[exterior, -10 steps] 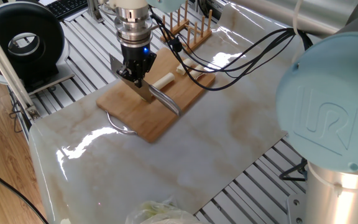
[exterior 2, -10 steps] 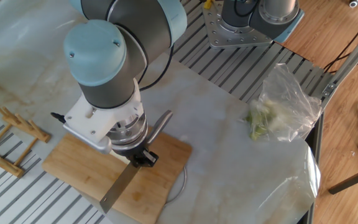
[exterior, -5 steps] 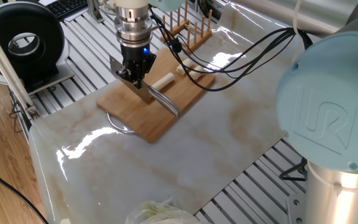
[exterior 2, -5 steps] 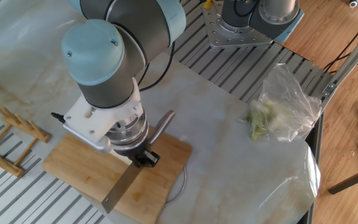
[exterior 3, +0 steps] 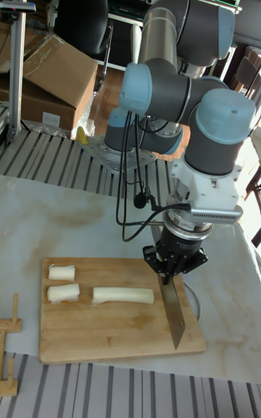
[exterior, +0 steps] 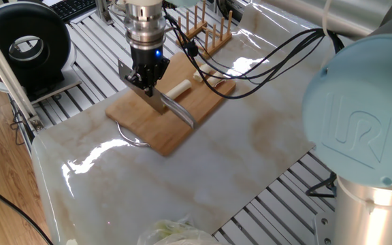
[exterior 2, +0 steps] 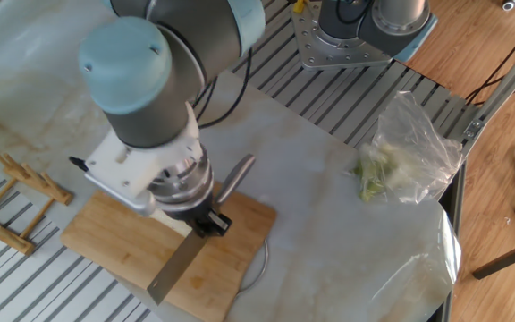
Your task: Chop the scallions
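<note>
A long pale scallion stalk lies on the wooden cutting board, with two short cut chunks to its left. In one fixed view the stalk lies just behind the blade. My gripper hangs over the board's right part, shut on a knife whose blade points down and forward, just right of the stalk's end. The same gripper and knife blade show there from the other side. In the other fixed view the arm hides the scallions; the gripper holds the blade over the board.
A wooden rack stands behind the board. A clear plastic bag of leafy greens lies on the marble sheet. A wire loop sticks out beside the board. A black round device sits off the table's corner.
The gripper with the knife has shifted slightly along the board, away from the rack side. The scallion pieces have not moved.
</note>
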### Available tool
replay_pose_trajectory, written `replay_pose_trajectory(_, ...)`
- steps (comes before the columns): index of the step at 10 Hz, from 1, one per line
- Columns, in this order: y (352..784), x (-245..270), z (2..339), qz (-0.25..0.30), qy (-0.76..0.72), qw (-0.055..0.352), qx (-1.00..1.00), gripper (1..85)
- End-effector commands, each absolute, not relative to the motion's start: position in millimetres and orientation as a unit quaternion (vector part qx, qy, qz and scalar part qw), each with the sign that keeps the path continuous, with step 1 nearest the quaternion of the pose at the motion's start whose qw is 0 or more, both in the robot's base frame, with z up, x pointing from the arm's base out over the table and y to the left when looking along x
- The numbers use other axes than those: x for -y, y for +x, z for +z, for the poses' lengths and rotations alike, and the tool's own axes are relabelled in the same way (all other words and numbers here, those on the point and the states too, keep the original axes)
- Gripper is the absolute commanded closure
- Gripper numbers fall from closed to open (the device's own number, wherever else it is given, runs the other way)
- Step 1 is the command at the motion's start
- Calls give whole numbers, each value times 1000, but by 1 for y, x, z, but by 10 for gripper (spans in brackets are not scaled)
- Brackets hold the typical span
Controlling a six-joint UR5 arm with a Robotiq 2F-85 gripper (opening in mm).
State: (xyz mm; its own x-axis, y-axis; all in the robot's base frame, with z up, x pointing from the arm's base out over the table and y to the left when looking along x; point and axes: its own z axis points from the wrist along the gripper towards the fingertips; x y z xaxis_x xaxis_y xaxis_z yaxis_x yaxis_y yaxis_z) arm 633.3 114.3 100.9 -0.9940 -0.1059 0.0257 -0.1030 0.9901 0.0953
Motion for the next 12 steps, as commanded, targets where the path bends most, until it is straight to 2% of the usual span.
replay_pose_trajectory(1, 627, -105, 130, -51, 61, 30, 996, 843)
replay_pose_trajectory(5, 642, -76, 150, -48, 81, 23, 995, 843)
replay_pose_trajectory(7, 645, -58, 148, -26, 82, 23, 996, 843)
replay_pose_trajectory(12, 662, -54, 138, -31, 63, 6, 997, 843)
